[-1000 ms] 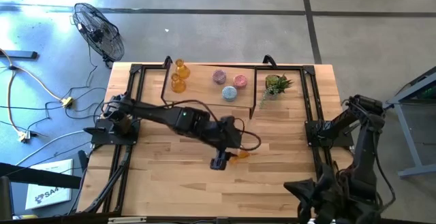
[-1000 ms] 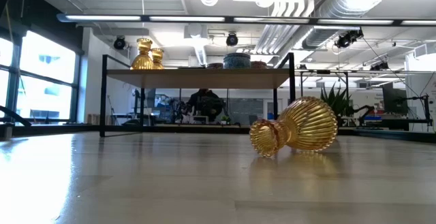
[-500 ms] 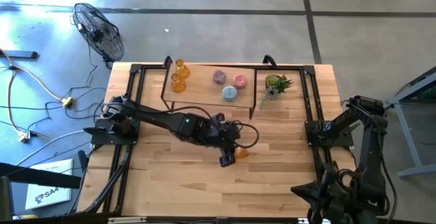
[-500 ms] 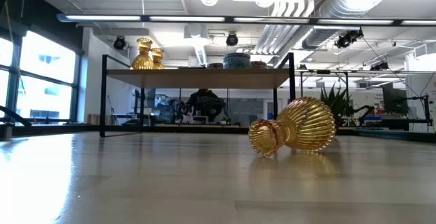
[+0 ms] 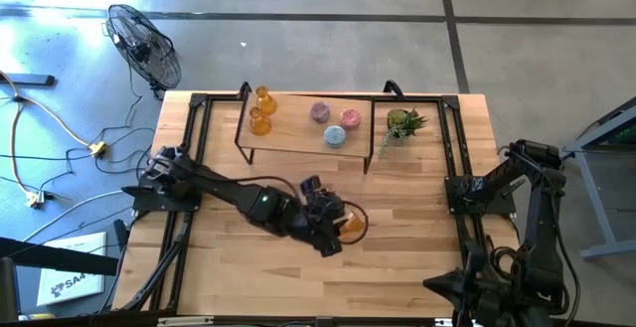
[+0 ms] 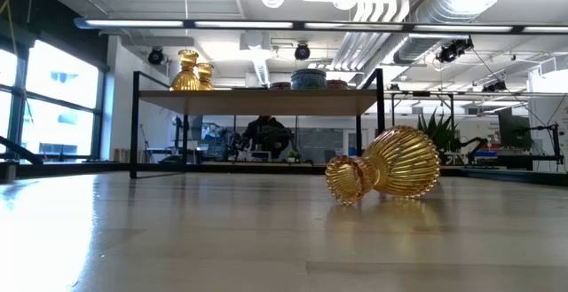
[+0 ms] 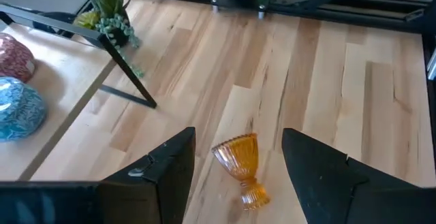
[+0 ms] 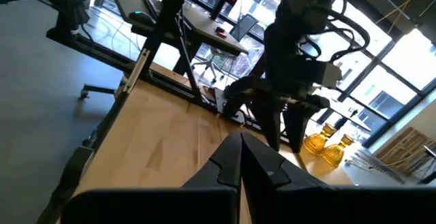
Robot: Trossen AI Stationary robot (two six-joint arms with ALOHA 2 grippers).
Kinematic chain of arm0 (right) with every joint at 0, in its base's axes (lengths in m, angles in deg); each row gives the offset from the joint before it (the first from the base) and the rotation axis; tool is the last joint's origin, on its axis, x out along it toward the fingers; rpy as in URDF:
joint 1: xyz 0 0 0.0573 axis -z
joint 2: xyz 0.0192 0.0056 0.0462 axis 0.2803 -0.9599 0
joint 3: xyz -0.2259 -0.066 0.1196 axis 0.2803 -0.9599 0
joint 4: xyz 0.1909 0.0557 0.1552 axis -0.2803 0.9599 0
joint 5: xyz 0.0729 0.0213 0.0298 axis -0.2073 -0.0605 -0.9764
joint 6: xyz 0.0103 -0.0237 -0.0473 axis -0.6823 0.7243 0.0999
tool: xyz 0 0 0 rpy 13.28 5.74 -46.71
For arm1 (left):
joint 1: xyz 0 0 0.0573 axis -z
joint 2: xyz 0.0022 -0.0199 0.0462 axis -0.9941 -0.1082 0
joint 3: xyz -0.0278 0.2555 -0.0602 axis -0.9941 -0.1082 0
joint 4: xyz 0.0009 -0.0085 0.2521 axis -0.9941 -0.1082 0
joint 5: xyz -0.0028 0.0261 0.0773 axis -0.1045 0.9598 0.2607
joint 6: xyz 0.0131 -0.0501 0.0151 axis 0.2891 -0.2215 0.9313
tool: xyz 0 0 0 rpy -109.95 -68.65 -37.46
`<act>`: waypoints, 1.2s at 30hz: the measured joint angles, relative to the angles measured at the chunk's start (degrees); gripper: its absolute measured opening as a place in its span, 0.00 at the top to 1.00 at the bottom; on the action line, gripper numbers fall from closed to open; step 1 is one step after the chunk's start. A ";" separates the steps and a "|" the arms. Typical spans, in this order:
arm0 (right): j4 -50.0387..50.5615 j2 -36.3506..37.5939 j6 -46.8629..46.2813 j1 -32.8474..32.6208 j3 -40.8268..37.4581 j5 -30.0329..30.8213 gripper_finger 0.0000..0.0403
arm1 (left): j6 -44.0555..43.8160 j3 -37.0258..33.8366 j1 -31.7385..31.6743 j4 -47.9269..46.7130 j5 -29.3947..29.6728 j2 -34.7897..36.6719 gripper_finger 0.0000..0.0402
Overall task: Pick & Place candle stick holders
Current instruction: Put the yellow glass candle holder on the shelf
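Observation:
One amber candle stick holder (image 7: 240, 164) lies on its side on the bare wood near the table's middle (image 5: 351, 224), ribbed body and foot both resting on the table (image 6: 386, 175). My left gripper (image 7: 238, 134) hovers over it, slanting down. It is open, one finger on each side of the holder, touching nothing (image 5: 336, 230). Two more amber holders (image 5: 260, 108), two pink ones (image 5: 320, 112) and a light blue one (image 5: 335, 135) stand on a low wooden shelf (image 5: 298, 140) at the far side. My right gripper (image 8: 240, 161) is shut and waits over the table's near right corner.
A small spiky green potted plant (image 5: 402, 123) stands right of the shelf. Black metal frames (image 5: 194, 148) run along the table's left and right sides. Bare wood lies open around the fallen holder and toward the near edge.
My left gripper has barely moved, only rolling at the wrist. It now stands over the lying amber holder, with its fingers on either side, still open. The holder lies where it was.

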 joint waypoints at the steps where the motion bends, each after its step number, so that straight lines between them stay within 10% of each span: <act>1: 0.00 0.00 -0.01 0.00 0.00 -0.03 1.00 | -0.02 0.00 0.35 -0.23 0.29 0.00 0.47; 19: 1.06 -0.04 -2.62 0.13 -0.02 -2.27 1.00 | -13.29 0.02 1.24 -12.68 3.93 -0.07 0.02; 29: 2.83 -0.04 -4.50 0.20 -0.02 -2.27 1.00 | -21.58 -0.09 0.48 -15.54 5.81 -2.70 0.03; 36: 6.13 -0.07 -9.11 0.17 -0.02 -4.07 1.00 | -21.83 0.15 0.02 -6.26 -6.60 -4.26 0.02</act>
